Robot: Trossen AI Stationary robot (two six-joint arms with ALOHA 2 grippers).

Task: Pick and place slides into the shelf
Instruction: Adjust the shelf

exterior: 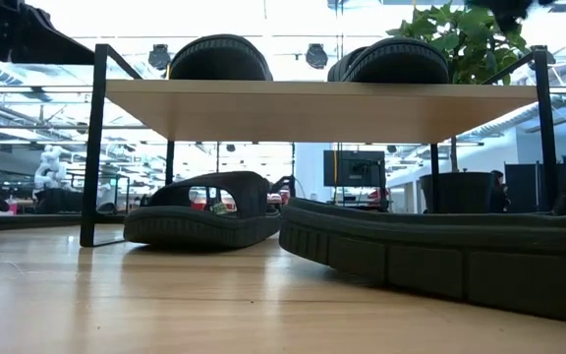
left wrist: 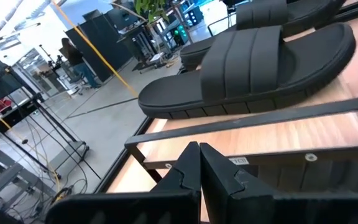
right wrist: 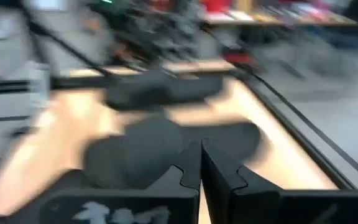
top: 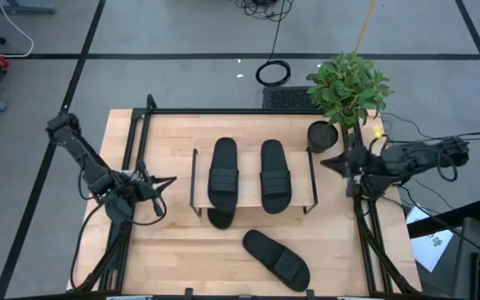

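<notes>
Two matte black rubbery slides with wide ribbed straps are up on the shelf's [top: 302, 179] light wood plank top, side by side: the left one [top: 222, 171] and the right one [top: 275, 173]. A third black slide [exterior: 204, 211] sits on the tabletop [top: 182, 250] under the plank, only its end poking out at the front edge in the overhead view. The fourth slide [top: 277, 257] lies loose on the tabletop, angled, in front of the shelf and apart from it.

Both arms are clear of the footwear. The left gripper [top: 158, 200] hangs by the tabletop's left side, fingers [left wrist: 188, 171] pressed together, nothing between them. The right gripper [top: 333, 163] hovers near the shelf's right end beside the potted green plant [top: 348, 87], fingers [right wrist: 219, 174] also closed and empty.

So we look to be between picks, three slides homed and one to go. That loose slide is the obvious next target: a gripper must spread, drop over its strap or sole edge, pinch, lift, and slip it into the free space under the plank beside the third slide, keeping clear of the thin black wire side frames.
</notes>
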